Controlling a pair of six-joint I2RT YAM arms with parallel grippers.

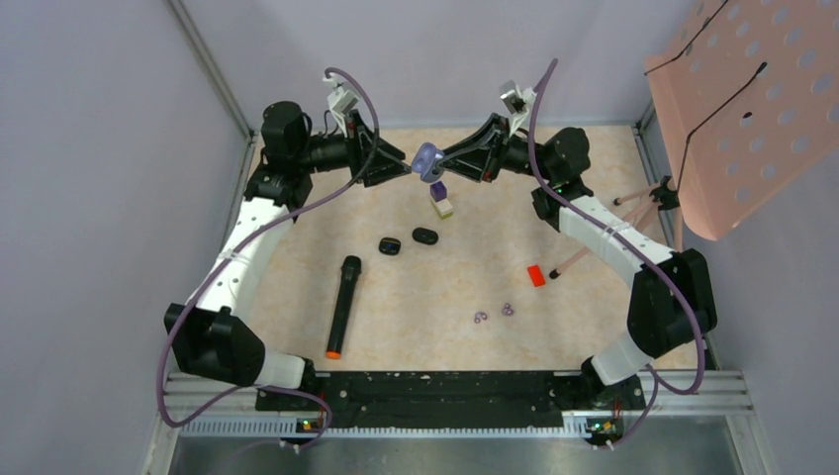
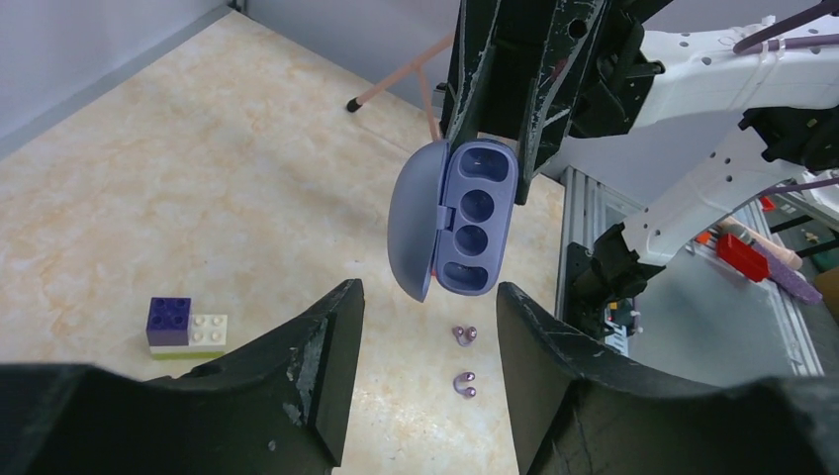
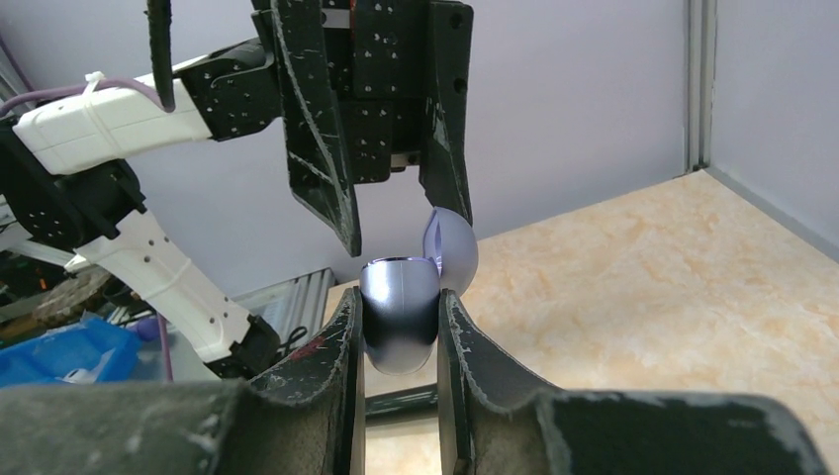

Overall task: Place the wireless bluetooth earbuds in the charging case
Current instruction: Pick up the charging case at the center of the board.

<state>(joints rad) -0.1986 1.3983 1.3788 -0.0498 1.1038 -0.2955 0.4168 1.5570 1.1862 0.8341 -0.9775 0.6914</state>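
Note:
My right gripper (image 1: 442, 161) is shut on the pale purple charging case (image 1: 427, 158) and holds it high above the table's far middle. Its lid hangs open, and the several hollows inside (image 2: 465, 218) are empty. The case sits between the right fingers in the right wrist view (image 3: 399, 317). My left gripper (image 1: 401, 170) is open and empty, its jaws facing the case's open side from a short gap (image 2: 427, 297). Two small black oval things lie on the table below, nearer the middle, apart from both grippers.
Two tiny pale purple C-shaped earbuds (image 1: 481, 317) (image 1: 508, 309) lie near the front middle, also in the left wrist view (image 2: 464, 334). A purple and white block stack (image 1: 440, 198), a black microphone with an orange tip (image 1: 342, 319), a red block (image 1: 536, 275) and a pink perforated board (image 1: 752, 99) at the right.

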